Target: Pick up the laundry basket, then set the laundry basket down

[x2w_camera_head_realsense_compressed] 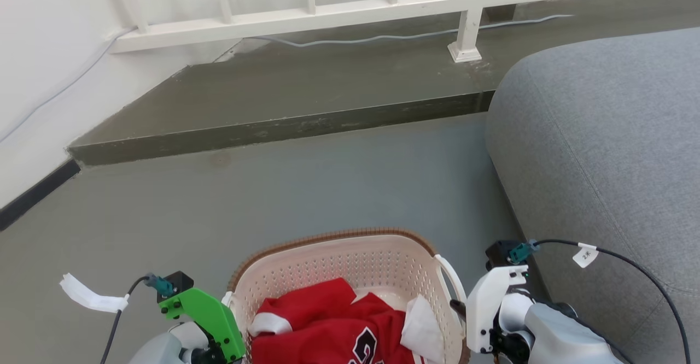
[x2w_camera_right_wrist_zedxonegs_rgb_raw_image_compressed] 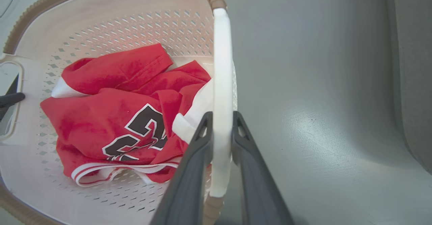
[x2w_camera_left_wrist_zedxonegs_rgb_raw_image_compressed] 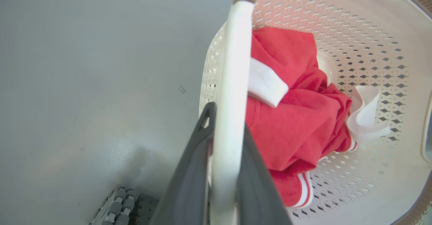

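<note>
Locate the laundry basket (x2w_camera_head_realsense_compressed: 350, 263) over the grey floor (x2w_camera_head_realsense_compressed: 328, 178), with the grey sofa (x2w_camera_head_realsense_compressed: 601, 134) just to the basket's right. Cannot tell whether resting on or raised off that floor. Contains a crumpled red jersey (x2w_camera_right_wrist_zedxonegs_rgb_raw_image_compressed: 111, 117) with dark, white-edged numerals, plus a white fabric piece (x2w_camera_left_wrist_zedxonegs_rgb_raw_image_compressed: 366, 117) near the basket's right wall. Note the left gripper (x2w_camera_left_wrist_zedxonegs_rgb_raw_image_compressed: 226, 123) at the basket's left side, jaws clamped on the white left loop handle (x2w_camera_left_wrist_zedxonegs_rgb_raw_image_compressed: 233, 66). Note the right gripper (x2w_camera_right_wrist_zedxonegs_rgb_raw_image_compressed: 222, 117) at the basket's right side, jaws clamped on the right loop handle (x2w_camera_right_wrist_zedxonegs_rgb_raw_image_compressed: 222, 66).
</note>
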### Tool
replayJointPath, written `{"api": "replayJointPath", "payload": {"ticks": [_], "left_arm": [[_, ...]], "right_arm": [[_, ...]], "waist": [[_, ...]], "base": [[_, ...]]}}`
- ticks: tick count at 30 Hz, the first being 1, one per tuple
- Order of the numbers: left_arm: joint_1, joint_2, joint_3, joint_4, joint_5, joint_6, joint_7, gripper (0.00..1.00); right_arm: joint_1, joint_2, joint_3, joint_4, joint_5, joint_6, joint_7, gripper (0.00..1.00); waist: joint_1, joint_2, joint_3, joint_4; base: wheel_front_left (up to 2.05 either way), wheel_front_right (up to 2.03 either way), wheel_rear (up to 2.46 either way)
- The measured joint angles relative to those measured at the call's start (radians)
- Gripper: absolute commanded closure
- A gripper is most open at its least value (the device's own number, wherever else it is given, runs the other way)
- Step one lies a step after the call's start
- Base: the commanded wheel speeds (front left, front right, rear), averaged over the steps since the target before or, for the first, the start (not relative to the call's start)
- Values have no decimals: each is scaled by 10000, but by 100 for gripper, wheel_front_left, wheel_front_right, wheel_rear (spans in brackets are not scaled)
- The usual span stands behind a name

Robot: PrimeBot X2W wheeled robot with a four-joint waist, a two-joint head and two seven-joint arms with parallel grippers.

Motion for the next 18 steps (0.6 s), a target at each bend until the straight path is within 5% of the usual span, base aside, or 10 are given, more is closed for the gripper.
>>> {"api": "replayJointPath", "payload": {"ticks": [18], "left_arm": [[62,2,-109,17,-92,0,67,100]], "right_arm": [[65,2,98,61,257,0,115,100]], "waist": [[0,0,-123,5]], "base": [[0,0,0]]}}
